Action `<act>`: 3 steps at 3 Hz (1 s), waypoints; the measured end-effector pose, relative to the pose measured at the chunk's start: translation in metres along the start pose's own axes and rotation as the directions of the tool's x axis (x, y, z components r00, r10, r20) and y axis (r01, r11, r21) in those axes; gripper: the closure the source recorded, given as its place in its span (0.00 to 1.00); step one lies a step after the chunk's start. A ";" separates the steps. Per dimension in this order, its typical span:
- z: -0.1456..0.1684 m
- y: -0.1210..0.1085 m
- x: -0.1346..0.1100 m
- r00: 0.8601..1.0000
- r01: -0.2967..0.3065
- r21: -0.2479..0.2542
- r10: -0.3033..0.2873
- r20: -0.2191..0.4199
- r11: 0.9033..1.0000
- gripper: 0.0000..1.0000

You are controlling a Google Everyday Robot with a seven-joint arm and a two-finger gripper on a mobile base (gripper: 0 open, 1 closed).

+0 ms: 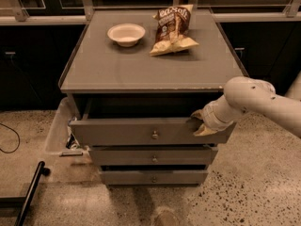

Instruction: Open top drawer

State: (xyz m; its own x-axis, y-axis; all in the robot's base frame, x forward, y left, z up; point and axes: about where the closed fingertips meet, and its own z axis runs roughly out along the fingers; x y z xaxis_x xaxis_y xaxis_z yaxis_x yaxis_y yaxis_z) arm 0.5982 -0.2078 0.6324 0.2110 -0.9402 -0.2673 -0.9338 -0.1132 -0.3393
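Observation:
The top drawer (136,132) is the widest of three grey drawers under the grey cabinet top (150,67). It stands pulled out a little, with a dark gap behind its front, and has a small round brass knob (154,135) at centre. My gripper (200,123) is at the right end of the drawer front, its tan fingertips (203,130) against the upper edge. The white arm (254,102) reaches in from the right.
A white bowl (126,34) and a chip bag (172,29) lie on the cabinet top. Two narrower drawers (154,157) sit below. A clear bin (59,131) stands at the cabinet's left, and a black pole (29,194) lies on the floor.

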 end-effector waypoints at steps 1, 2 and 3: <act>0.000 0.000 0.000 1.000 0.000 0.000 0.000 0.000 1.000 0.62; 0.002 -0.004 0.003 1.000 -0.018 -0.014 0.018 0.005 1.000 0.38; 0.006 0.009 0.015 0.997 -0.070 -0.060 0.071 0.016 0.996 0.41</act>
State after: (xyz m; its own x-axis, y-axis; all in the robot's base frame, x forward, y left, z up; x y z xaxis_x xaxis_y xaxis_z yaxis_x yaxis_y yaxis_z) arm 0.5944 -0.2206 0.6201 0.1487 -0.9405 -0.3054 -0.9619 -0.0659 -0.2653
